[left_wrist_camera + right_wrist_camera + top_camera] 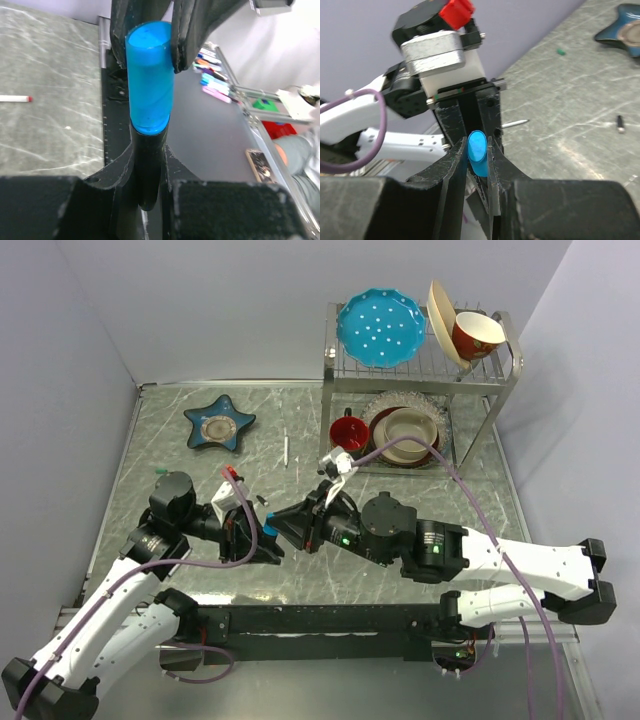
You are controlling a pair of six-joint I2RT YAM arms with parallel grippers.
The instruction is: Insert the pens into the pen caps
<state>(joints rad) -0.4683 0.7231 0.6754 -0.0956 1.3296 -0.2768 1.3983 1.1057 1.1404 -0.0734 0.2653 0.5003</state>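
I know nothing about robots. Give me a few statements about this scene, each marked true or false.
1. The left tool grips a thick black marker. True.
2. The right tool is open and empty. False: it pinches the bright blue pen cap at the marker's end.
3. Every pen is held in a tool. False: a thin white pen lies loose on the grey marbled table.
4. A round turquoise plate stands on the metal dish rack. True.
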